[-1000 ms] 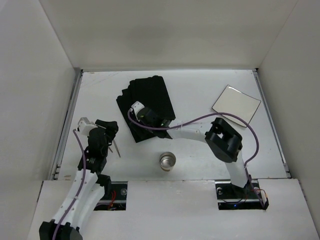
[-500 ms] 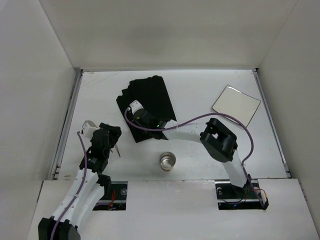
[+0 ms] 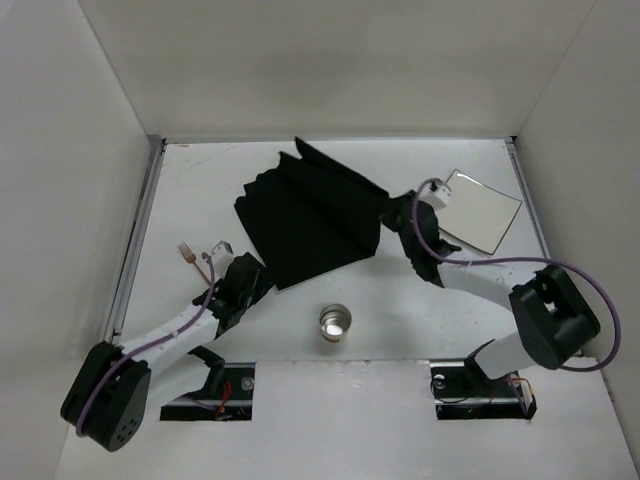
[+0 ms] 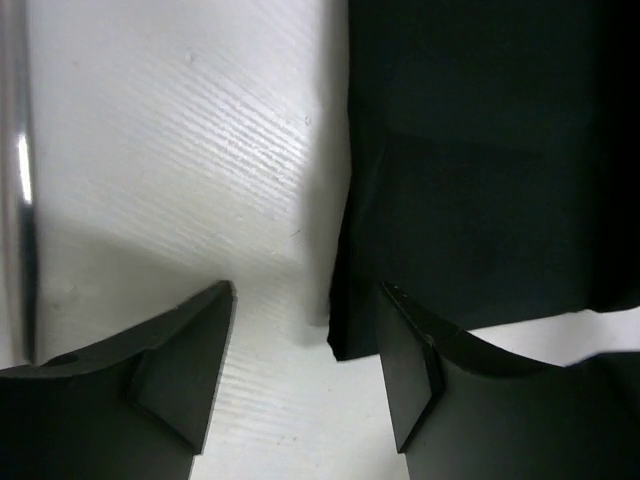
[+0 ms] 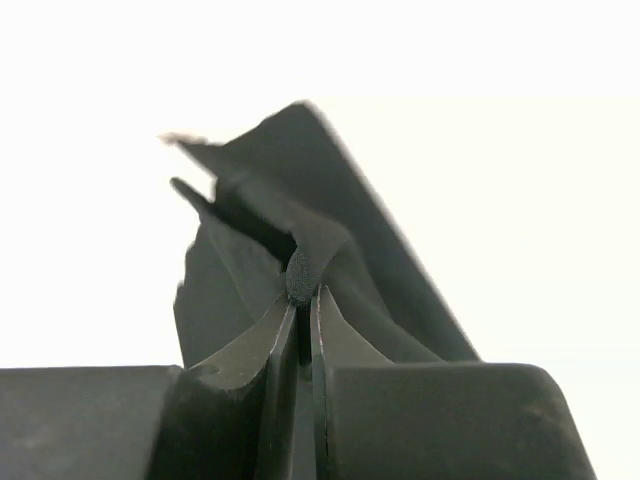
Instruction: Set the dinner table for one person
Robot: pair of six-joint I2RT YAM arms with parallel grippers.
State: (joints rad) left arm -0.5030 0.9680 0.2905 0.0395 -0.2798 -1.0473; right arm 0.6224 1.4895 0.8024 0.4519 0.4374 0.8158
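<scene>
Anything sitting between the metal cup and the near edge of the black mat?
Nothing. The top external view shows only bare white dinner table between the metal cup and the near edge of the black mat.

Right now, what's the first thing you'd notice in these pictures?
The big black cloth mat lies half-unfolded across the middle of the white table, with the right gripper pinching its right edge. The left gripper sits open at the mat's near left corner, and a shiny metal cup stands alone in front.
</scene>
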